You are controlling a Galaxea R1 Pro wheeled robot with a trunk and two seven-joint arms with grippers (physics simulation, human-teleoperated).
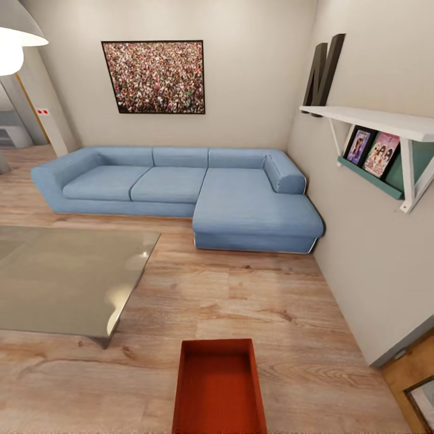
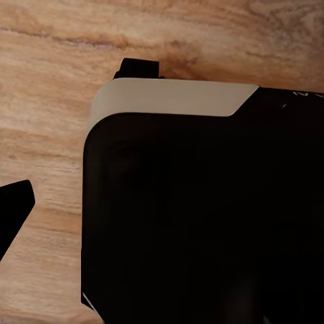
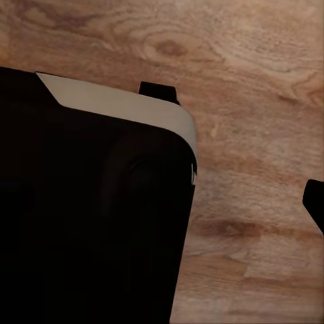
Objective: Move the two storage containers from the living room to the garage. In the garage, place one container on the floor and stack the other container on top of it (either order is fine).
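A storage container [image 1: 219, 389] sits on the wood floor [image 1: 241, 301] near us, apart from the glass table [image 1: 66, 277] and blue sofa [image 1: 181, 187]. Both our claws are open.

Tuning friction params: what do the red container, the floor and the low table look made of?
Container: likely matte orange-red plastic, going by its thin straight walls. Floor: light wood planks, with grain and knots showing, satin finish. Low table: top looks like glass or polished material, since it reflects light glossily.
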